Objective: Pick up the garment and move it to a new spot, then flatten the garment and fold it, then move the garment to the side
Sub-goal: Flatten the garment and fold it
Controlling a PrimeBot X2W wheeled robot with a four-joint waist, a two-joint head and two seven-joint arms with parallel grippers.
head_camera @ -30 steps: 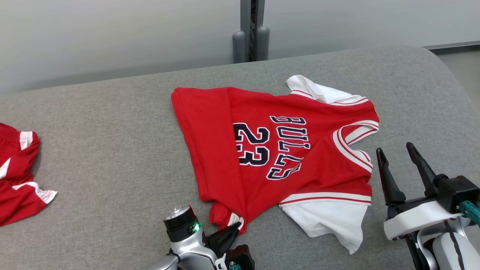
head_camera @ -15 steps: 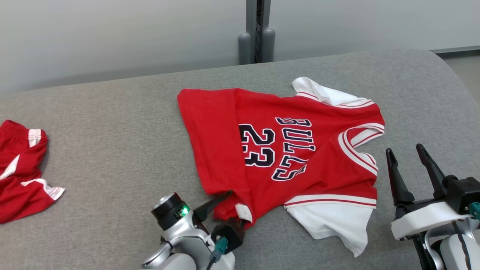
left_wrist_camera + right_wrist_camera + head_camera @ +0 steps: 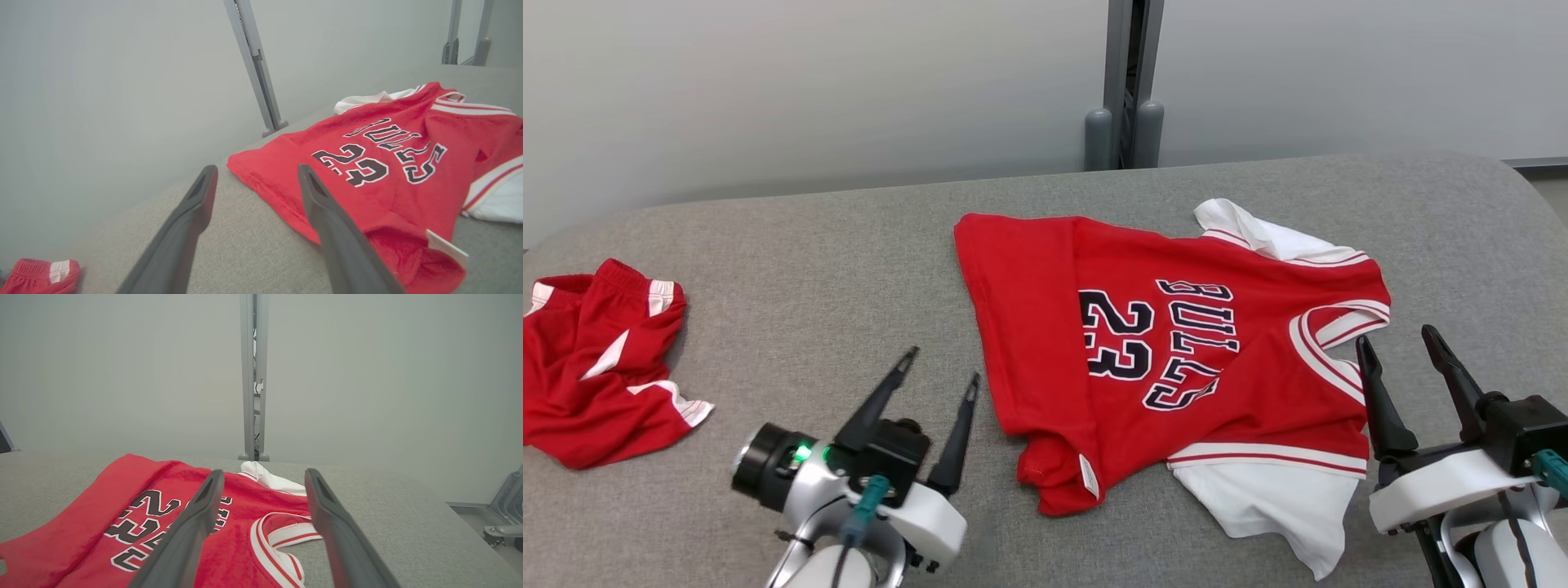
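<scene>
The garment is a red jersey with white sleeves and "BULLS 23" in dark letters, lying spread but rumpled on the grey table; its near hem corner is bunched with a white label showing. My left gripper stands open and empty just left of that hem, apart from the cloth. My right gripper is open and empty at the collar side. The left wrist view has the garment right of my left gripper. In the right wrist view my right gripper hovers above the collar of the garment.
Crumpled red shorts with white stripes lie at the table's left end, seen also as shorts in the left wrist view. A grey post stands behind the table's far edge against a pale wall. Bare grey cloth lies between shorts and jersey.
My left gripper has opened, let go of the jersey's near hem corner and drawn back to the left. The hem corner dropped onto the table. The head camera has shifted.
</scene>
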